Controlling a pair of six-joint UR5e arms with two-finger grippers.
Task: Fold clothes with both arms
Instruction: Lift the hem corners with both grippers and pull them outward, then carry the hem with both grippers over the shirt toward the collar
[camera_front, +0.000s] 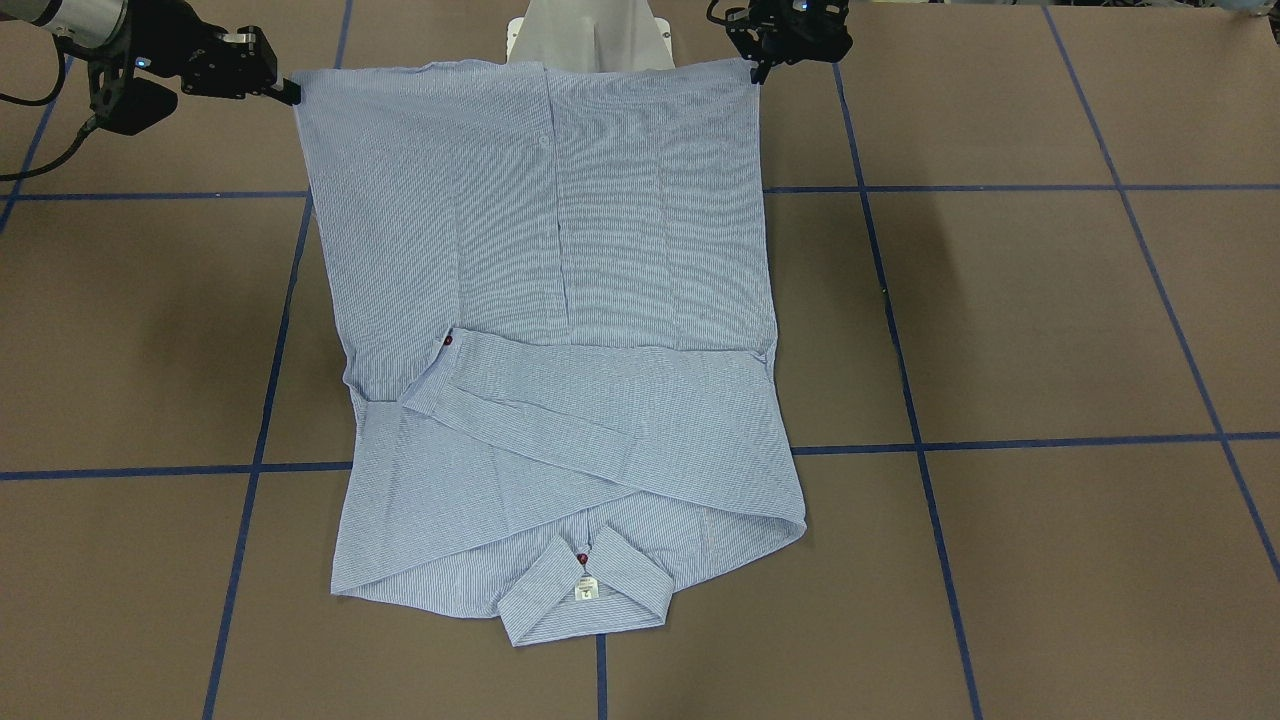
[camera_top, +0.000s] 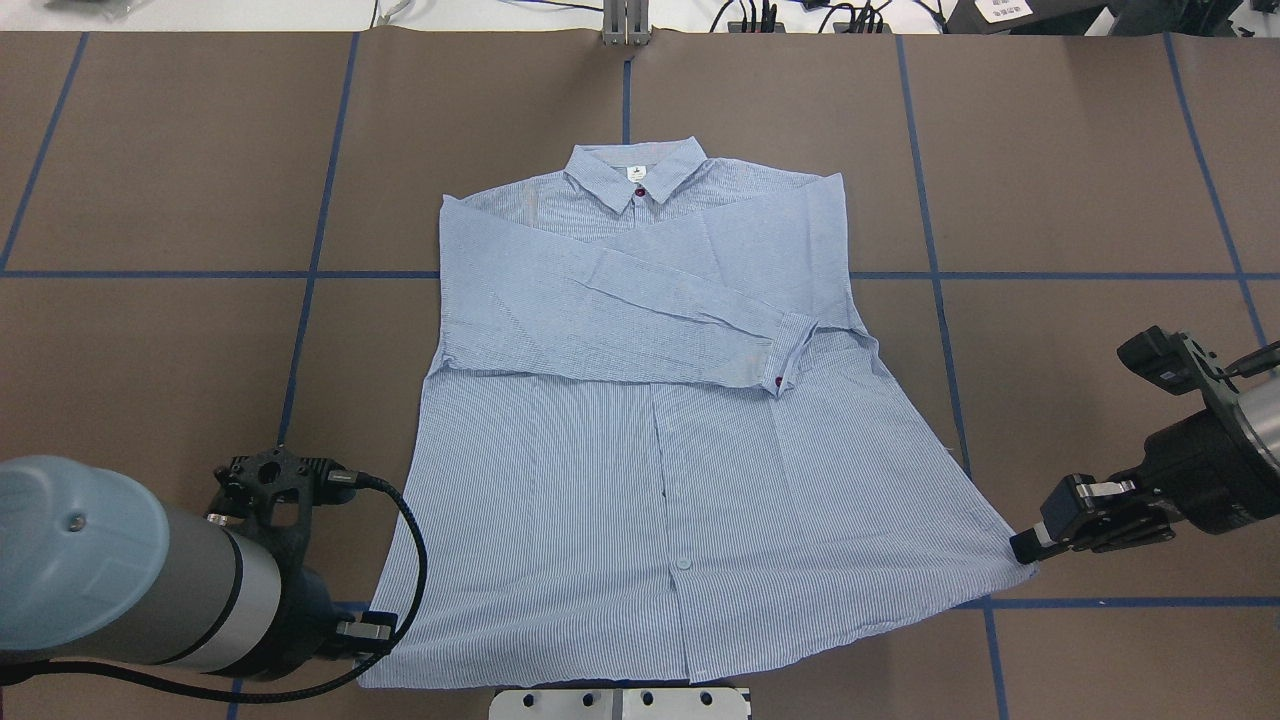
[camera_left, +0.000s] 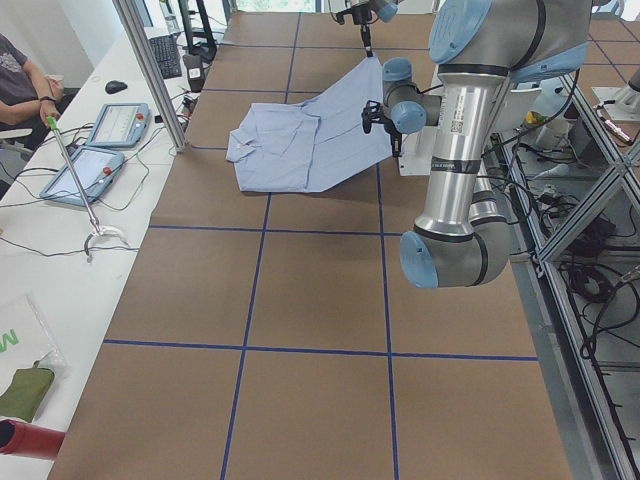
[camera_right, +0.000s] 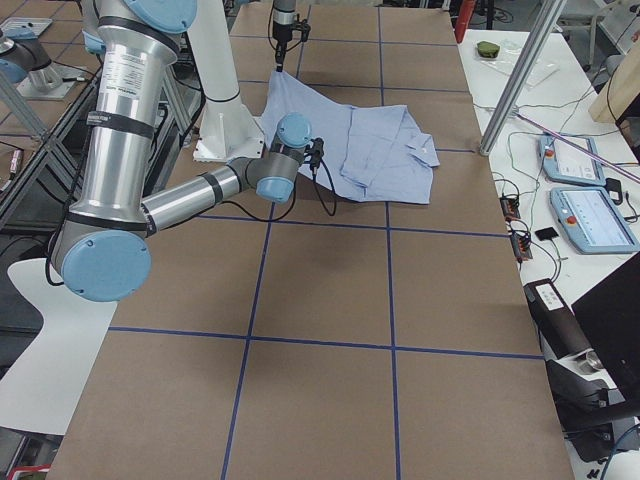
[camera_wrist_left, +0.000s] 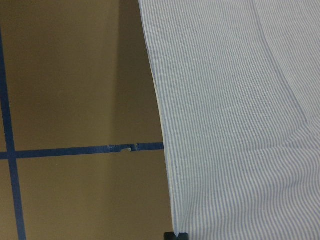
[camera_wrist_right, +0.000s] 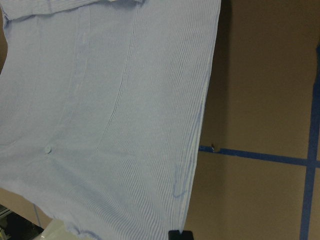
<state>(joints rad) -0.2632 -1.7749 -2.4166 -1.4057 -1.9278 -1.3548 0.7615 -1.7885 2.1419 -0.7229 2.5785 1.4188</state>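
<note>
On the brown table (camera_top: 150, 150) crossed by blue tape lines (camera_top: 200, 272), you had the striped shirt (camera_top: 620, 500) spread front up in the middle. Its collar (camera_top: 634, 175) sat at the far edge, away from the robot, and its hem at the near edge, just in front of the white pedestal base (camera_top: 620, 703). A sleeve (camera_top: 620, 320) lay folded across the chest, and its cuff (camera_top: 790, 360) showed a small red button toward the robot's right. The white neck label (camera_top: 636, 174) was visible inside the collar. The left gripper (camera_front: 757, 68) was pinched closed on the hem corner on the robot's left, its fingertips right at the cloth's edge. The right gripper (camera_top: 1025, 548) was likewise clamped on the opposite hem corner, on the robot's right, with the hem stretched taut between the two. In both side views the near edge of the shirt was raised off the table, and the cloth sloped down from the grippers to the chest and collar, which lay flat. Each wrist view showed the striped fabric running straight down into the black fingertips at the bottom of the frame.
</note>
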